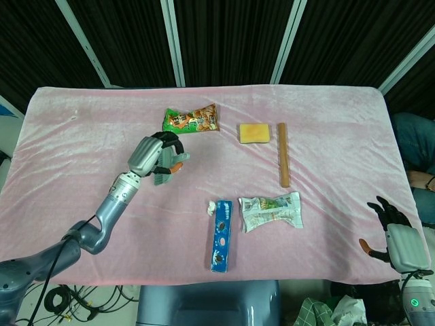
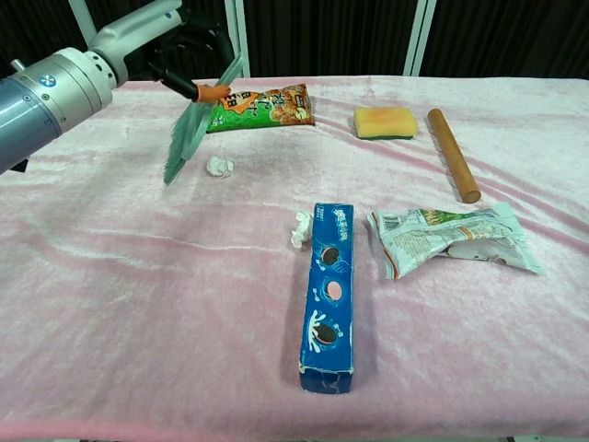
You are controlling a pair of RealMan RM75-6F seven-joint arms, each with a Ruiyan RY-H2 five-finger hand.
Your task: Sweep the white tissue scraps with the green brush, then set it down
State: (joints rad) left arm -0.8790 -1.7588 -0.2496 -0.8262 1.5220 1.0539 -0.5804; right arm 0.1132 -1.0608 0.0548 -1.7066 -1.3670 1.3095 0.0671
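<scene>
My left hand (image 1: pixel 155 157) grips the green brush (image 2: pixel 190 127) by its handle and holds it tilted, bristles down, above the pink cloth. The bristle end hangs just left of a white tissue scrap (image 2: pixel 218 166) in front of the green snack bag (image 2: pixel 260 106). In the head view the hand hides most of that scrap. A second tissue scrap (image 2: pixel 300 228) lies against the top left corner of the blue cookie box (image 2: pixel 329 295). My right hand (image 1: pixel 393 233) stays off the table's near right corner, fingers spread, holding nothing.
A yellow sponge (image 2: pixel 384 122) and a wooden stick (image 2: pixel 451 155) lie at the back right. A crumpled printed wrapper (image 2: pixel 451 238) sits right of the cookie box. The pink cloth (image 2: pixel 138 304) covers the whole table.
</scene>
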